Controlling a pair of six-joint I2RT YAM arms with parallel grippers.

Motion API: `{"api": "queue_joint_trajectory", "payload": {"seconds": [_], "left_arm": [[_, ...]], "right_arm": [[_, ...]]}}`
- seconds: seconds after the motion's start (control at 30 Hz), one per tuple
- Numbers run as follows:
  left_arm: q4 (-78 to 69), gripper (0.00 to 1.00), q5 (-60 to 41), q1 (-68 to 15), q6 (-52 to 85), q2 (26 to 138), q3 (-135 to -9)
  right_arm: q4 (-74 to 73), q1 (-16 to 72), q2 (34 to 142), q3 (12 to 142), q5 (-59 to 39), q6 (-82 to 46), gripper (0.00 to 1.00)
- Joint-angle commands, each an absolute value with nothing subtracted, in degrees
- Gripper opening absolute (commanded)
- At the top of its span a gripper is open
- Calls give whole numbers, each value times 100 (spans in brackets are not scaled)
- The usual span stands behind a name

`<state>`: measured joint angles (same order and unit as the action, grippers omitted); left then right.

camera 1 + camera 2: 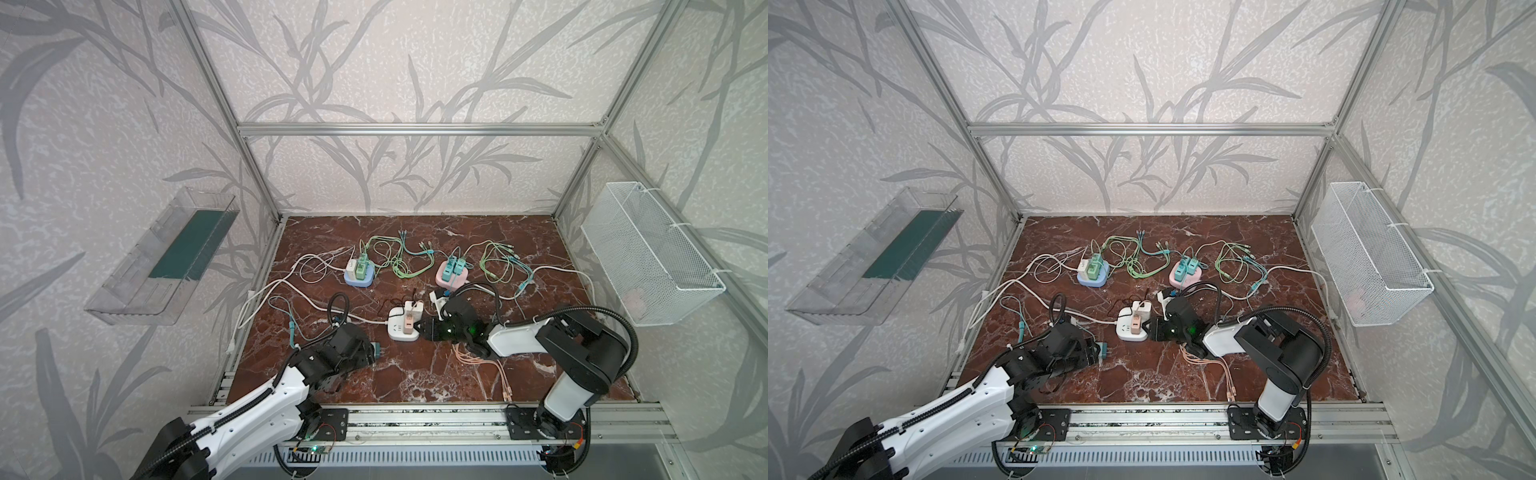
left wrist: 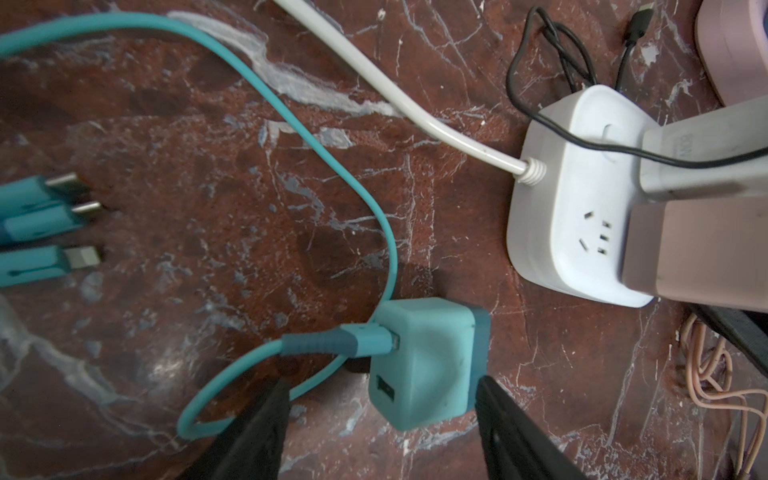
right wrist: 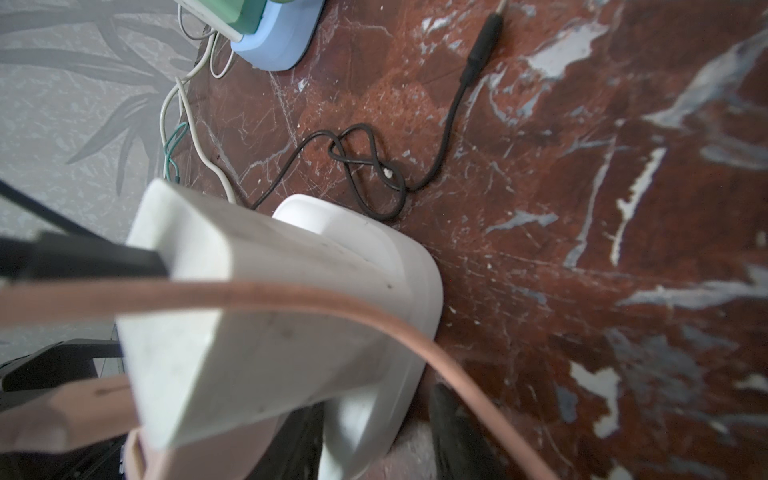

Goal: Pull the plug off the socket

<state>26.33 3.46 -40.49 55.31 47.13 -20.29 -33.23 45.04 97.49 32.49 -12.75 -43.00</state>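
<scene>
A teal plug (image 2: 428,365) with its teal cable (image 2: 291,137) lies on its side on the marble, out of the white socket (image 2: 561,216) and a short way from it. My left gripper (image 2: 382,386) is open, its dark fingers (image 2: 266,428) wide on either side of the plug's near end without clamping it. In both top views the plug (image 1: 377,348) (image 1: 1104,351) lies at the left gripper's tip (image 1: 371,352). My right gripper (image 3: 374,436) (image 1: 426,328) is part open at the white socket's rim (image 3: 365,407). A pink plug (image 1: 409,323) and a white charger (image 1: 415,308) sit in the socket.
At the back stand a blue socket (image 1: 359,276) with green plugs and a pink socket (image 1: 453,272) with teal plugs, among loops of cable. Pink cables (image 1: 486,361) trail under the right arm. A wire basket (image 1: 652,257) hangs on the right wall, a clear tray (image 1: 162,257) on the left.
</scene>
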Motion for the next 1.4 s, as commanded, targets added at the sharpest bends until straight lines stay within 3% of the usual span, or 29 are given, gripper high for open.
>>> {"api": "queue_joint_trajectory", "payload": {"seconds": [0.0,0.37,0.9,1.2,1.37], "left_arm": [[2894,71,528,-4035,5541,4764,-2291],[2681,49,603,-4044,5354,4752,-2572],[1625,52,802,-4017,4394,5855,-3168],[819,53,-173,-3724,3952,7507,-3866],[968,45,-420,-3642,4034,8096,-4136]], "right_arm": [[-2987,4482,9839,3094,-1275,-4250,43],[-2887,4476,9613,3050,-1225,-4159,43],[-2453,4515,8607,2904,-876,-3878,45],[-1499,5159,7796,3066,337,-3881,46],[-996,5573,7654,3328,1024,-3881,48]]}}
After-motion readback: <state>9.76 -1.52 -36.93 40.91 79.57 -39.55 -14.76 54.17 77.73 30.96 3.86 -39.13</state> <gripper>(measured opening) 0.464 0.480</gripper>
